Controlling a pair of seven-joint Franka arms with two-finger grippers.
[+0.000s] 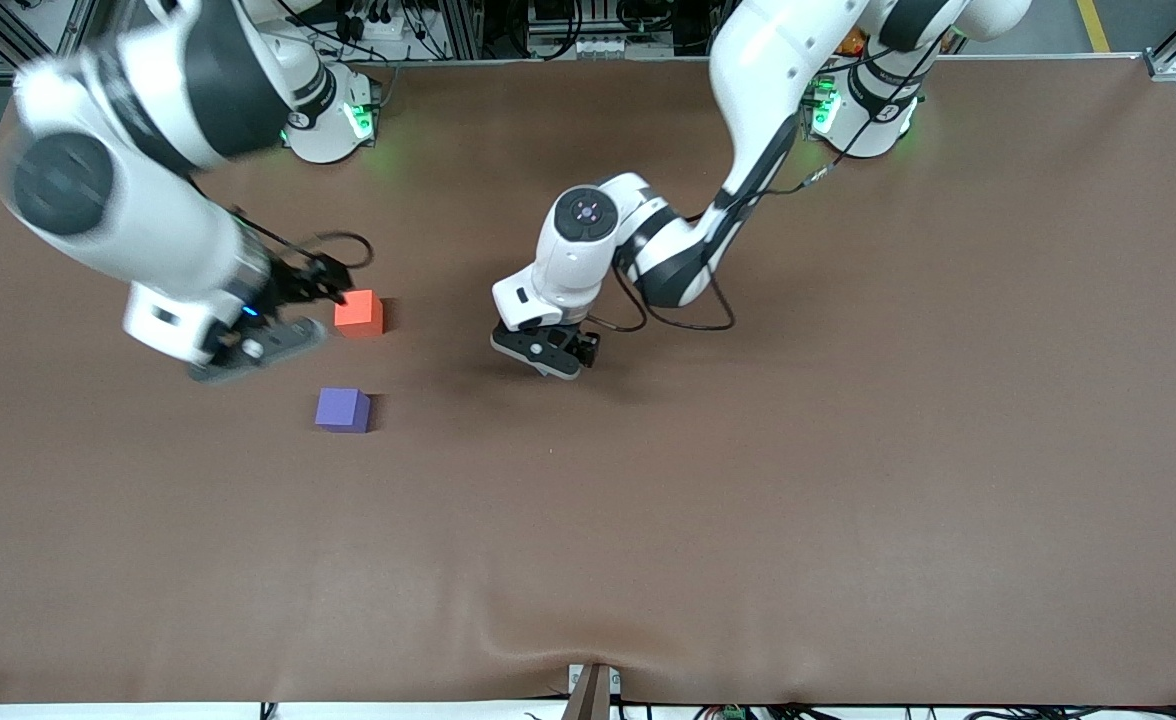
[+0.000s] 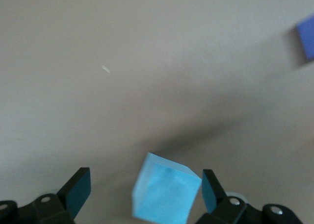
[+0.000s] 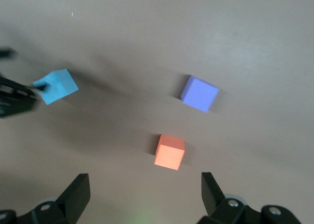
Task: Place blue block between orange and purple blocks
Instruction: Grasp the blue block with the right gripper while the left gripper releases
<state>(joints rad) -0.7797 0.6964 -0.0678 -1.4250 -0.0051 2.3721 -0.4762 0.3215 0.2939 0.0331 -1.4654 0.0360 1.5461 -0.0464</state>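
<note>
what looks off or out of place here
The blue block sits on the table below the left tool's open fingers, well away from the orange block and purple block, toward the left arm's end. The right tool hangs open over the orange block.

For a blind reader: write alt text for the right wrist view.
Three blocks lie on a brown table: an orange block well below the right gripper's open fingers, a purple block apart from it, and a blue block off to one side. The left gripper's dark tips show at the blue block, at the frame's edge.
</note>
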